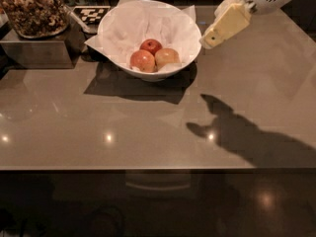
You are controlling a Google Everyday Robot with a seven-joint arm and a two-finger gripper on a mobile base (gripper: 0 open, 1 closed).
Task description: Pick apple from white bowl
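Note:
The white bowl (pixel 177 58) stands at the back of the counter, lined with crumpled white paper. Three apples lie in it. The pale yellowish-tan apple (pixel 167 57) is on the right, touching a red-orange apple (pixel 142 60) on its left. A small dark red apple (pixel 151 46) lies behind them. My gripper (pixel 209 39) hangs in the air just right of the bowl's rim, above the counter, its cream-coloured fingers pointing down and left. It holds nothing that I can see.
A clear jar of brown nuts (pixel 32 11) sits on a metal box (pixel 37 48) at the back left. A checkered card (pixel 91 14) lies left of the bowl. The counter's front edge (pixel 158 171) runs across the lower part of the view.

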